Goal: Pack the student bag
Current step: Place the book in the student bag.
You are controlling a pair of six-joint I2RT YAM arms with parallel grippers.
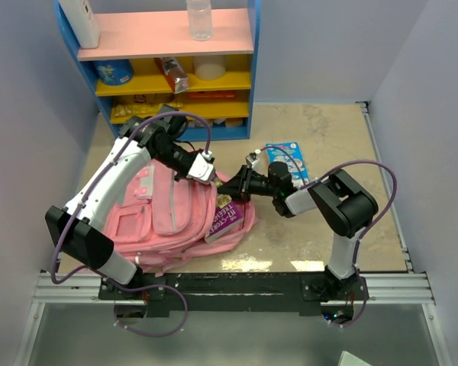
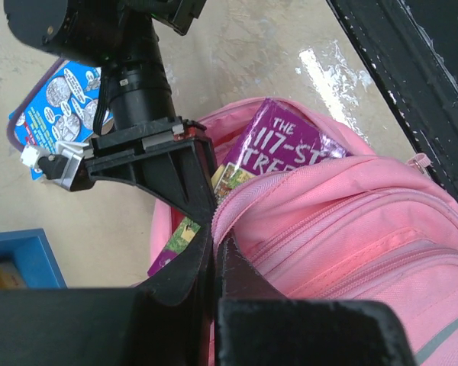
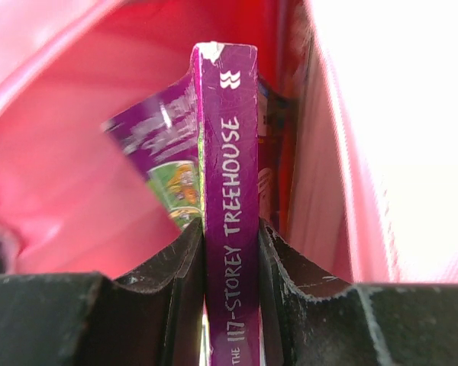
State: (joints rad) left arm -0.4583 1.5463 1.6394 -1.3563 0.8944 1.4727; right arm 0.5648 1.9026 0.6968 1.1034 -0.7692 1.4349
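Observation:
The student bag (image 1: 164, 217), a large pink backpack, lies on the table with its opening facing right. My left gripper (image 1: 208, 174) is shut on the zip edge of the bag's opening (image 2: 237, 200), and its jaws (image 2: 213, 238) pinch the pink fabric. My right gripper (image 1: 240, 187) is shut on the spine of a purple book, "The 117-Storey Treehouse" (image 3: 229, 152), with its jaws (image 3: 230, 240) at the mouth of the bag. The book (image 2: 282, 145) lies partly inside the opening, its cover showing in the top view (image 1: 227, 217). Red-pink lining (image 3: 61, 168) surrounds the book.
A blue comic-style book (image 1: 286, 160) lies flat on the table behind the right arm, also in the left wrist view (image 2: 49, 107). A blue shelf unit (image 1: 168, 72) with snacks, a bottle (image 1: 199, 19) and a white box (image 1: 82, 21) stands at the back. Walls close both sides.

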